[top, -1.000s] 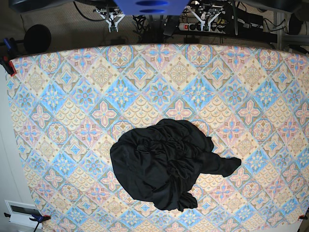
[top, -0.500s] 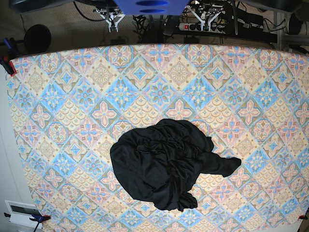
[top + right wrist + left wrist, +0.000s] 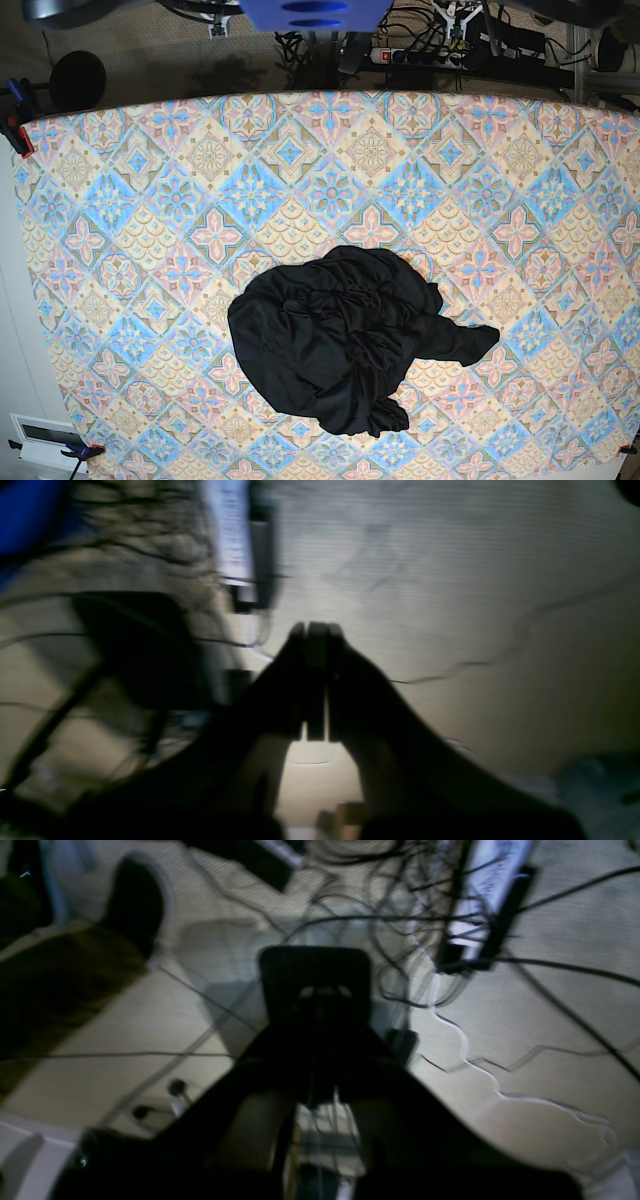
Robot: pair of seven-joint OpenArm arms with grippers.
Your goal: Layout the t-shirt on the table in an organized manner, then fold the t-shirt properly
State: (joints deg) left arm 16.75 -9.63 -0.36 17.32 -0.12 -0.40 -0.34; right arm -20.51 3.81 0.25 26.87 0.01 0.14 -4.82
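The black t-shirt lies crumpled in a heap on the table, a little right of the middle and toward the near edge, with one sleeve sticking out to the right. Both arms are held back beyond the table's far edge and barely show in the base view. In the left wrist view my left gripper is shut and empty, pointing down at the floor. My right gripper is likewise shut with nothing in it. Neither wrist view shows the t-shirt.
Behind the table's far edge are the blue robot base, a power strip and tangled cables. Clamps hold the cloth at the left edge. A white box sits at the near left corner.
Both grippers have drawn back toward the top of the base view and nearly left it. The t-shirt has not moved.
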